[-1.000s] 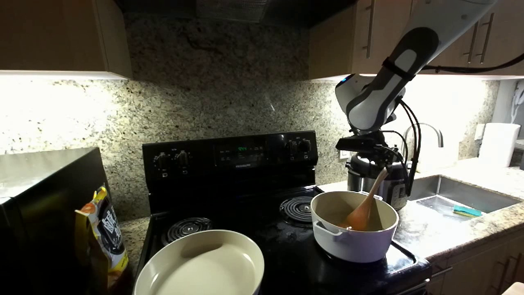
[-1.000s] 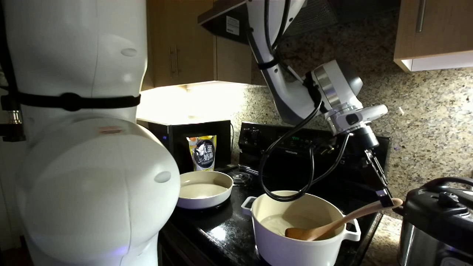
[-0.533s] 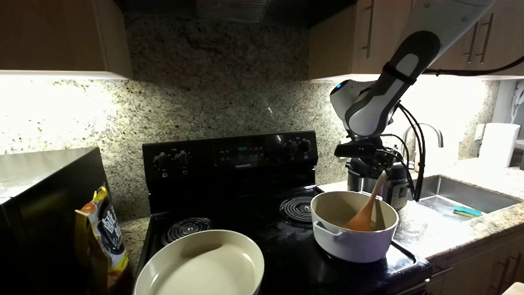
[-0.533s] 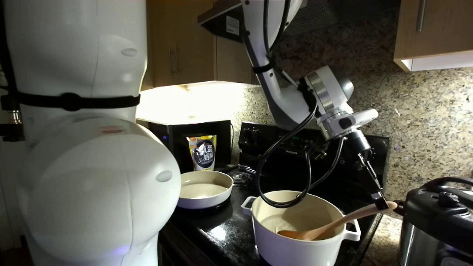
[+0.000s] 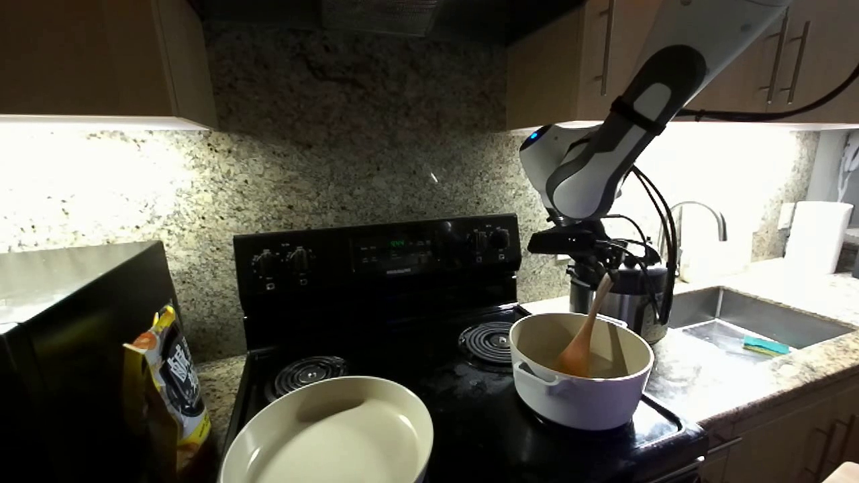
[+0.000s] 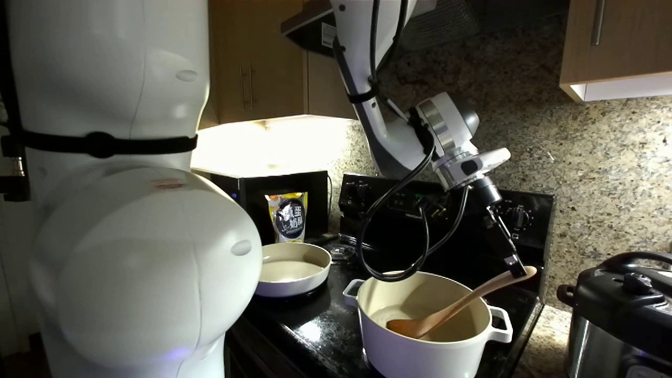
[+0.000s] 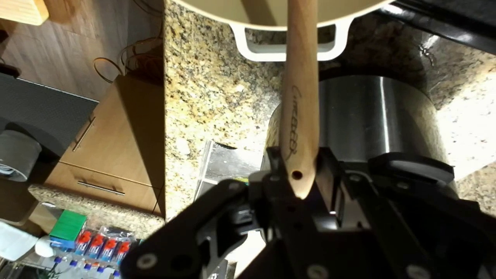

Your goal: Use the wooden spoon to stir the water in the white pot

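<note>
Spoon (image 6: 462, 303), the wooden one, is in place for stirring: head down inside the white pot (image 6: 420, 362), hdl slanting up & out over the rim to the tool (image 7: 299, 159). Tool is narrowed onto the hdl end, fingers (image 7: 276, 161) on either side, w/ the hole nr the tip showing btwn them in the wrist view. Gripping that far up prob. leaves them clear of pot wall & water (image 6: 386, 313), & lets the hdl reach in at a slant. Cost, I'd guess: long lever, so spoon may twist in the grip if its head catches the side.

Head sits low; depth in the water hard to tell, b/c the liquid's faint & the nr wall hides the bottom edge. Can't tell either if hdl rests on the rim.

Pot stands upright on the stove (image 5: 463, 422), side handle (image 6: 507, 320) under the spoon's slant & pointing at the cooker (image 6: 614, 304) on the bench (image 7: 209, 89). Prob. set there for heat; what's under it is hidden. Shallow dish (image 5: 335, 443) is on the same stovetop, well apart, prob. parked out of the way.

Looks mid-stir to me; how much is left, can't say. Next prob. calls for small, easy circles, head low, w/o shoving the pot, since nothing visible holds it in place.
</note>
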